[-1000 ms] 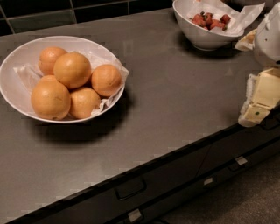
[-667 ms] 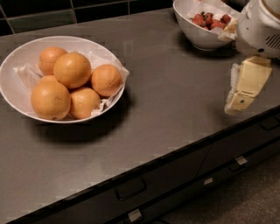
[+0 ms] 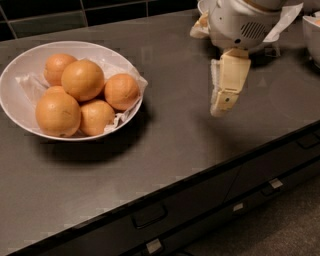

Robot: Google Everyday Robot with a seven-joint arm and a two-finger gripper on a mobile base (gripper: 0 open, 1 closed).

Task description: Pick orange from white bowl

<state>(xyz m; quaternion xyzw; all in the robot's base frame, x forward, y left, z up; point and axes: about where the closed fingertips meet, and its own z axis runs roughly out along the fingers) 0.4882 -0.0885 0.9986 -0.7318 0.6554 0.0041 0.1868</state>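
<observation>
The white bowl (image 3: 17, 62) stands at the left of the dark counter, lined with crinkled paper (image 3: 122, 67). It holds several oranges. The two biggest are one at the top centre (image 3: 82, 80) and one at the front left (image 3: 57, 114); smaller ones lie around them. My gripper (image 3: 221, 106) hangs down from the white arm head (image 3: 240, 22) over the counter, well to the right of the bowl and apart from it. It holds nothing that I can see.
A second white bowl (image 3: 202, 6) is mostly hidden behind the arm at the back. Another white container (image 3: 312, 35) stands at the right edge. The counter's front edge (image 3: 200, 180) runs diagonally, with drawers (image 3: 150, 215) below.
The gripper has moved left across the counter, closer to the white bowl. The oranges and the bowl have not moved.
</observation>
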